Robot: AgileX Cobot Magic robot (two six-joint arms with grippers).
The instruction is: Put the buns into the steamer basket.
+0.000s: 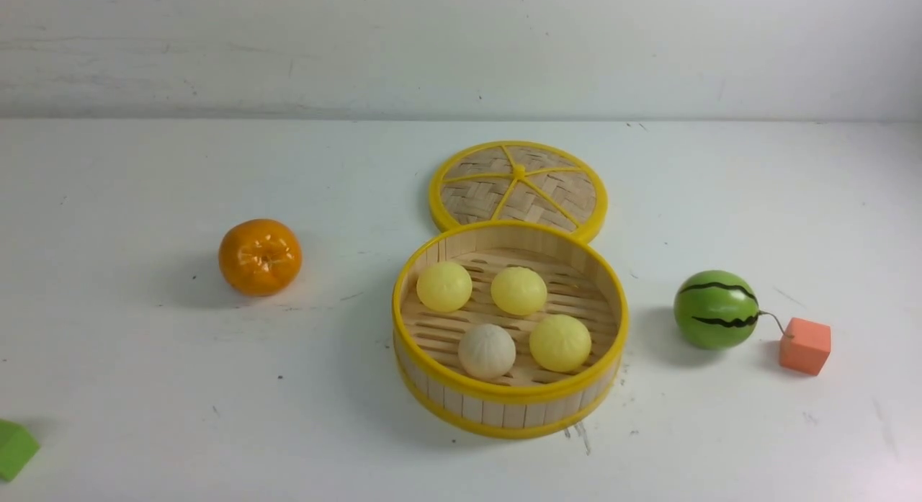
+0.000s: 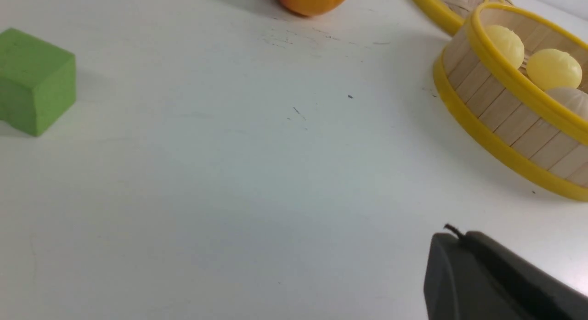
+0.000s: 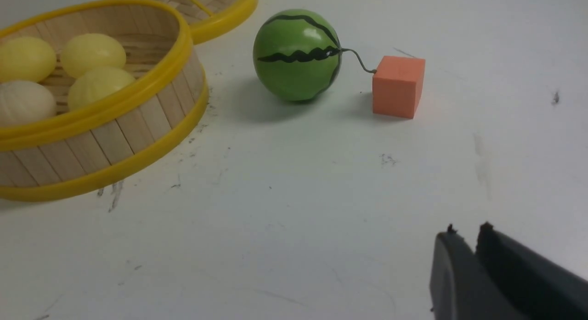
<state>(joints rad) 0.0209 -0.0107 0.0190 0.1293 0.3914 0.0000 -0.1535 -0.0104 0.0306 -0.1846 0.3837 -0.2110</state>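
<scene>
The steamer basket (image 1: 508, 405) stands at the table's middle. Inside lie three pale yellow buns (image 1: 444, 287) (image 1: 518, 291) (image 1: 560, 343) and one beige-white bun (image 1: 487, 351). The basket also shows in the left wrist view (image 2: 494, 113) and the right wrist view (image 3: 115, 131). Neither gripper shows in the front view. My left gripper (image 2: 459, 237) is shut and empty, low over bare table, left of the basket. My right gripper (image 3: 466, 232) is shut and empty, over bare table, right of the basket.
The woven lid (image 1: 518, 185) lies flat behind the basket. An orange tangerine (image 1: 260, 257) sits to the left, a green block (image 1: 14, 448) at the front left corner. A watermelon ball (image 1: 716, 309) and an orange cube (image 1: 804, 346) sit to the right.
</scene>
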